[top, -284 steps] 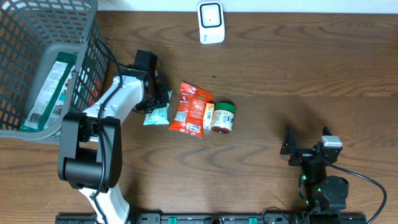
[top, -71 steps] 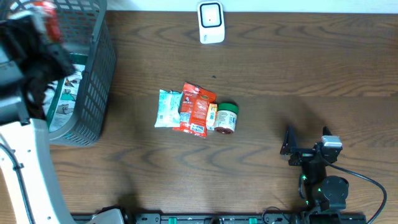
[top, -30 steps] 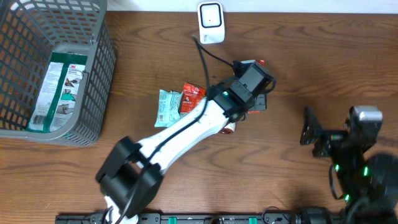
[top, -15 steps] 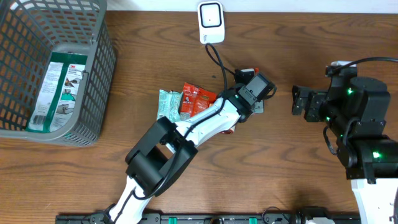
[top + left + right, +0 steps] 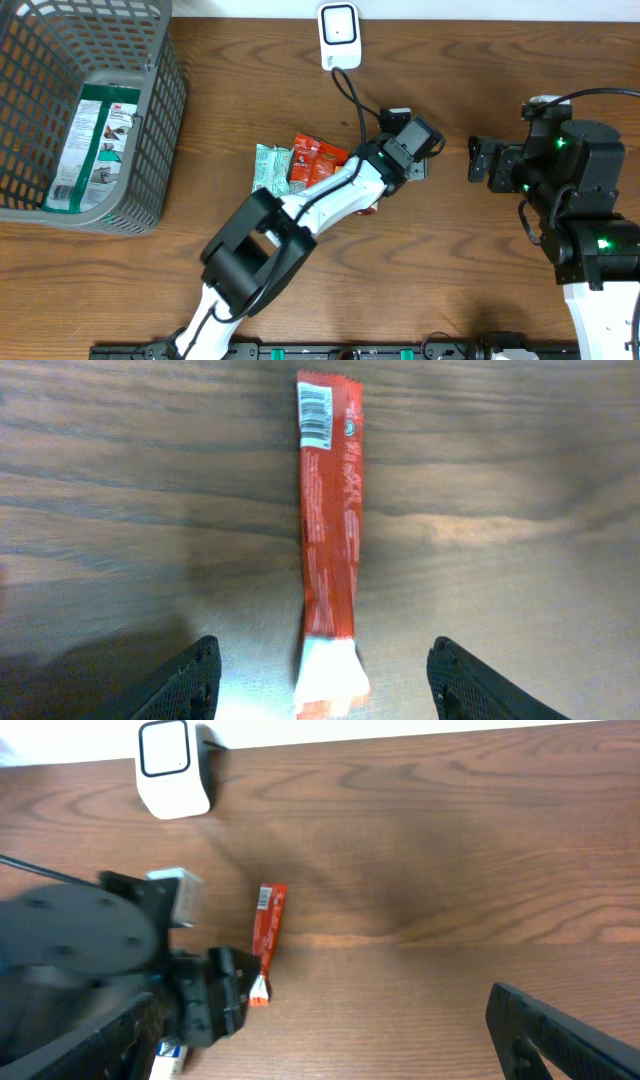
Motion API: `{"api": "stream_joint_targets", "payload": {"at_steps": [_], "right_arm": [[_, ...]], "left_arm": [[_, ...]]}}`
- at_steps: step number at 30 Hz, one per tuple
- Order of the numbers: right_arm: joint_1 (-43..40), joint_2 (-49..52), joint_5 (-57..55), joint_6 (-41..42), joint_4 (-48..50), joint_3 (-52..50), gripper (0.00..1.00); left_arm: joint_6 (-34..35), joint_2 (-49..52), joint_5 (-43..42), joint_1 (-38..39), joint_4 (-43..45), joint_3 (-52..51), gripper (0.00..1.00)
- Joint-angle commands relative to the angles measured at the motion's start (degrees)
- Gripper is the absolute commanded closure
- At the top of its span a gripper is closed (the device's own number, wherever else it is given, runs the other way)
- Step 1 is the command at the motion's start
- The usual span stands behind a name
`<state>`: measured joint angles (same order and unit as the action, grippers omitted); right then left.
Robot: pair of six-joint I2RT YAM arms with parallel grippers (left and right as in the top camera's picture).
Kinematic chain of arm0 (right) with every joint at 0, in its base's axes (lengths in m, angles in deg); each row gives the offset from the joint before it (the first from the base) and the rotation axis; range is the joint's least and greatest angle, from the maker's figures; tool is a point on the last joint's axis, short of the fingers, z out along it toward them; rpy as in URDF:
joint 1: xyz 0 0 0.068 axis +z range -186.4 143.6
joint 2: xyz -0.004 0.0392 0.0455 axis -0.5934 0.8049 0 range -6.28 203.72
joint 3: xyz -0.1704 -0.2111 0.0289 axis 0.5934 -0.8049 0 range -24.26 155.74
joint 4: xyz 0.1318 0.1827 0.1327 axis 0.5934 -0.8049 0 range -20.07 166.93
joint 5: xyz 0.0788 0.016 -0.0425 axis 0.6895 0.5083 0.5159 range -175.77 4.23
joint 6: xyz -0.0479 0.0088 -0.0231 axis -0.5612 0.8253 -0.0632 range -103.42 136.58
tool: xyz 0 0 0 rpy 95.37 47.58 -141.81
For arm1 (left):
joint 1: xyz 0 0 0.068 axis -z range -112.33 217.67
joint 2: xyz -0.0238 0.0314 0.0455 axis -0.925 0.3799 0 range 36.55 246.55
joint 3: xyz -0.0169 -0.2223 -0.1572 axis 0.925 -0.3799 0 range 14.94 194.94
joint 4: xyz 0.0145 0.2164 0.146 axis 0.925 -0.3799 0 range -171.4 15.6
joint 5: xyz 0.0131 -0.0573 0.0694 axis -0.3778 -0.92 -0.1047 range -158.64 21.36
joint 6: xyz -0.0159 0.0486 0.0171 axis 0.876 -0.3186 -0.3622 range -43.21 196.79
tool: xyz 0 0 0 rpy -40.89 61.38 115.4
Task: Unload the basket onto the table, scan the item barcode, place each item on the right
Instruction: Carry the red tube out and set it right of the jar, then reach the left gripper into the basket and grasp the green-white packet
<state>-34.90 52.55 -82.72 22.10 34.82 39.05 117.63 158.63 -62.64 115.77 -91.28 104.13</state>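
On the bare wood near the middle of the table lies the red stick packet, flat and straight. Its barcode is face up at the end far from my left gripper. I judge that it is very light, thin and soft, a sachet that bends easily and may slide on the smooth wood. It seems better to take it at the near white end or at the middle, across its narrow width, so that the barcode end stays free for the scanner, which stands well apart at the back edge.

My left gripper is fairly wide. Its fingers stand on both sides of the packet's near end, with a gap on each side, and they hold nothing. My right gripper is fully wide and empty, to the right of the packet. To the left lie other snacks, and further left the basket.
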Motion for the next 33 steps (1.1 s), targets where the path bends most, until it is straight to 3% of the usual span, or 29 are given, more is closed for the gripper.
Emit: {"api": "stream_joint_targets", "payload": {"at_steps": [1, 8, 12, 15, 16, 20, 25, 33], "right_arm": [[-0.46, 0.39, 0.26, 4.63, 0.22, 1.11, 0.01], [-0.44, 4.20, 4.37, 5.35, -1.51, 1.27, 0.01], [-0.33, 8.46, 8.00, 5.35, -2.03, 1.27, 0.01], [-0.31, 11.91, 8.00, 5.42, -2.10, 1.25, 0.01], [-0.33, 12.72, 8.00, 5.64, -2.10, 1.25, 0.01], [-0.33, 16.13, 8.00, 6.27, -2.12, 1.25, 0.01], [-0.31, 19.26, 8.02, 6.27, -2.29, 1.25, 0.01], [-0.33, 21.11, 8.00, 6.27, -2.29, 1.22, 0.01]], "left_arm": [[-6.47, -11.54, 0.74, -1.16, -3.52, 4.42, 0.33], [-13.81, -28.70, 0.74, -10.71, -14.82, 5.42, 0.33], [-15.37, -36.52, 0.72, -28.98, -33.90, 14.05, 0.33], [-16.31, -38.29, 0.70, -44.37, -41.48, 19.08, 0.32], [-17.75, -38.58, 0.72, -48.17, -41.57, 19.06, 0.27], [-21.68, -37.16, 0.70, -61.33, -41.27, 19.04, 0.17], [-31.08, -31.39, 0.72, -70.97, -39.01, 18.88, 0.11], [-45.00, -11.58, 0.50, -74.05, -40.98, 18.82, 0.02]]}}
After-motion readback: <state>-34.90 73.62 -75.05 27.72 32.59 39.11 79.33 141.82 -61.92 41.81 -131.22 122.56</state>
